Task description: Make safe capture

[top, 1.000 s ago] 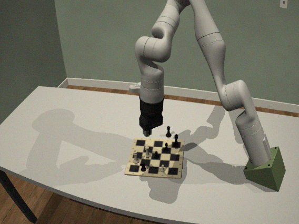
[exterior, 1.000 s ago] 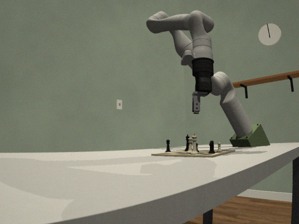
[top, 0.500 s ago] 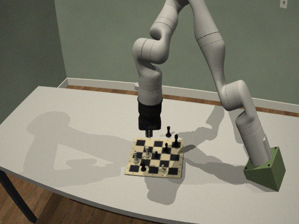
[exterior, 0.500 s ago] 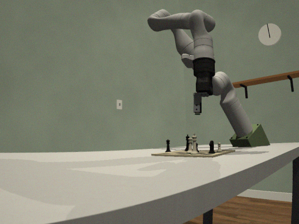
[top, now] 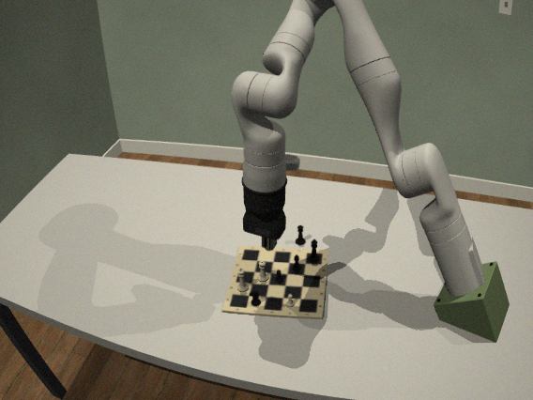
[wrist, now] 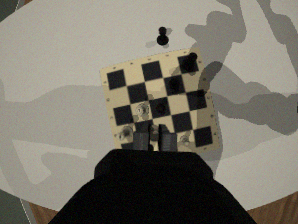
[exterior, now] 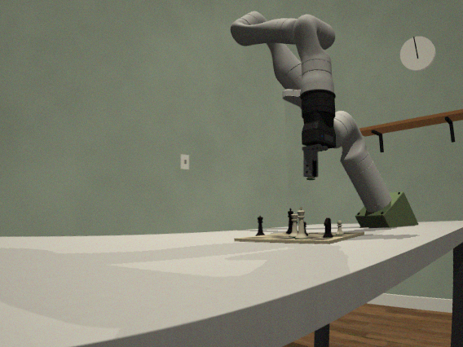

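Note:
The small chessboard (top: 277,284) lies on the white table and also shows in the exterior view (exterior: 299,237) and the wrist view (wrist: 160,106). Three white pieces, such as (top: 262,271), and several black pieces, such as (top: 313,251), stand upright on it. One black piece (top: 300,235) stands upright on the table just past the board's far edge; the wrist view shows it too (wrist: 162,36). My gripper (top: 268,244) (exterior: 310,176) hangs high above the board's far left part, pointing down. Its fingers are a little apart, with nothing between them.
The arm's green base block (top: 474,305) sits on the table to the right of the board. The table's curved front edge runs close in front of the board. A wooden rail (exterior: 412,122) is on the wall behind.

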